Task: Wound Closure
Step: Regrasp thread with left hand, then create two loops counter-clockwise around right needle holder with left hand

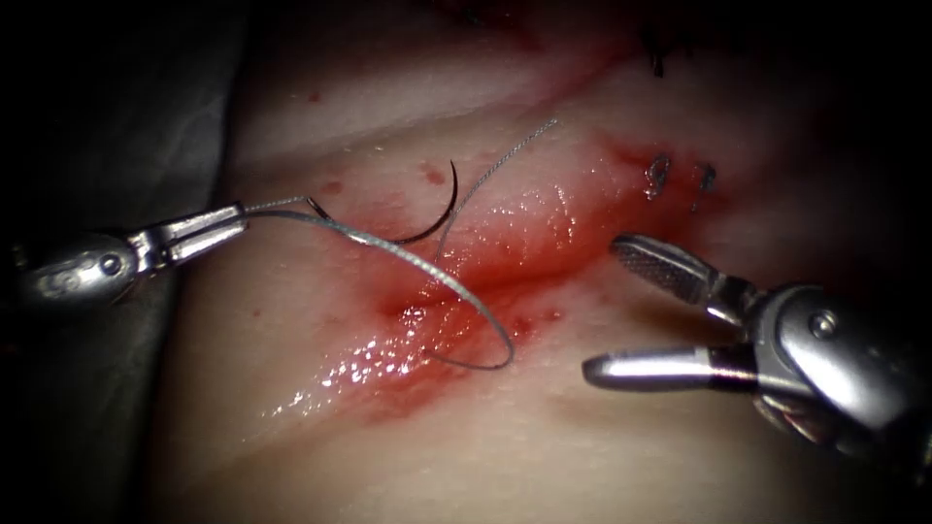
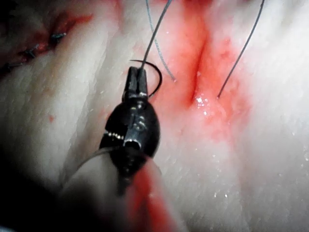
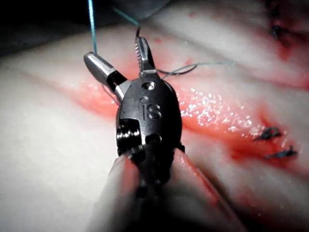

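One needle (image 1: 439, 218) hangs free beyond the left fingers (image 1: 199, 231), thread-held

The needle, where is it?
In the endoscope view the needle lies on the tissue left of the cut, just beyond the left tool, which grips the thread.

Both tools polished silver metal. Right end effector (image 1: 621, 315): cross-hatched inner jaw face, rounded wrist housing with a round pivot screw, "1S" stamped on it. Left end effector (image 1: 228, 221): slim, pin through its clevis.
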